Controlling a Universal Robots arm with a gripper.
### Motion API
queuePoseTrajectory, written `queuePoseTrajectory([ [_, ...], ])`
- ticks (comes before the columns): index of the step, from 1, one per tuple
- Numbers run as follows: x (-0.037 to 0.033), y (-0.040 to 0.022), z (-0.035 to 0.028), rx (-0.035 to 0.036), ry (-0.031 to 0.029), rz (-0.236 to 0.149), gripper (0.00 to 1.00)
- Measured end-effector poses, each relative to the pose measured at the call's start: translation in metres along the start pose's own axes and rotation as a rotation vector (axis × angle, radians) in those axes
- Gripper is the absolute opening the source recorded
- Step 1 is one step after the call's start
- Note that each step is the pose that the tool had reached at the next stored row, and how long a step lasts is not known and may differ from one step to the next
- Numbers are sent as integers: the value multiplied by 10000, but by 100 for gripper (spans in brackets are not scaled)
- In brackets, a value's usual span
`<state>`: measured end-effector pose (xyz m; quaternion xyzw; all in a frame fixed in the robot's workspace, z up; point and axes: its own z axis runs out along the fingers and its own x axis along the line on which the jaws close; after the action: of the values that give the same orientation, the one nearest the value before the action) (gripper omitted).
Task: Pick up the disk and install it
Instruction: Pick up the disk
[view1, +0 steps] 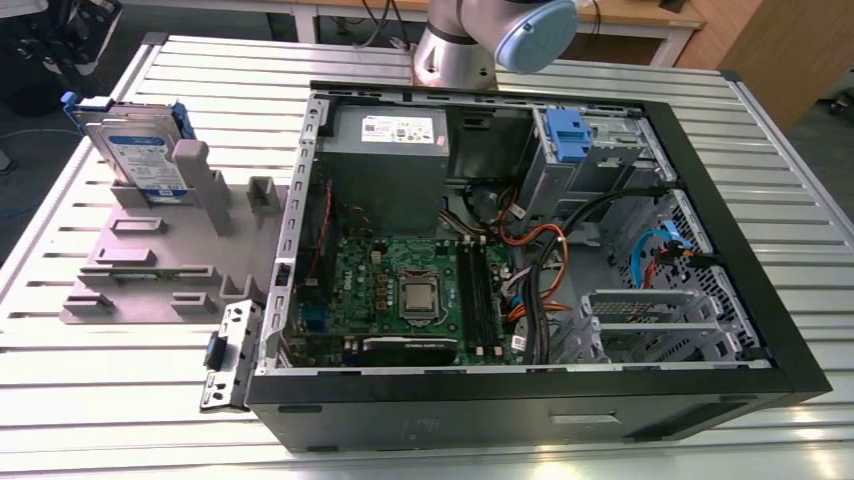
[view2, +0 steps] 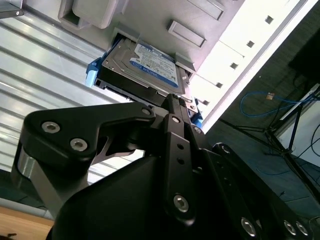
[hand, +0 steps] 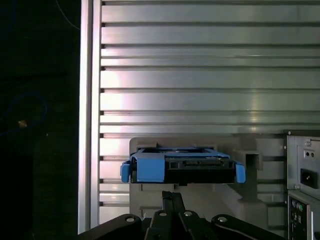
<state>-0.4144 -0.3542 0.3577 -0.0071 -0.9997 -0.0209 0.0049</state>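
The disk (view1: 140, 150) is a silver drive with a blue-and-white label in a blue carrier. It stands on edge, leaning, in the grey slotted holder (view1: 147, 260) at the exterior view's left. In both wrist views my black gripper (view2: 175, 100) (hand: 173, 196) hangs well clear of the disk (view2: 150, 62) (hand: 182, 165), fingers together with nothing between them. The disk's blue handle end faces up in the first wrist view. In the exterior view my arm's base and a blue-capped joint (view1: 481, 40) stand at the far edge.
An open computer case (view1: 747, 330) lies on the ribbed metal table (view1: 120, 400), showing its motherboard, cables and a drive bay with a blue latch (view1: 567, 135) at its far side. The case's rear panel (hand: 302, 175) sits beside the holder (hand: 145, 145). Beyond the table edge the floor is dark, with cables.
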Motion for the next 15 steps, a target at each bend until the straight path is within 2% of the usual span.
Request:
queuePoseTrajectory([
  [15, 0, 0, 0, 6, 28, -691, 11],
])
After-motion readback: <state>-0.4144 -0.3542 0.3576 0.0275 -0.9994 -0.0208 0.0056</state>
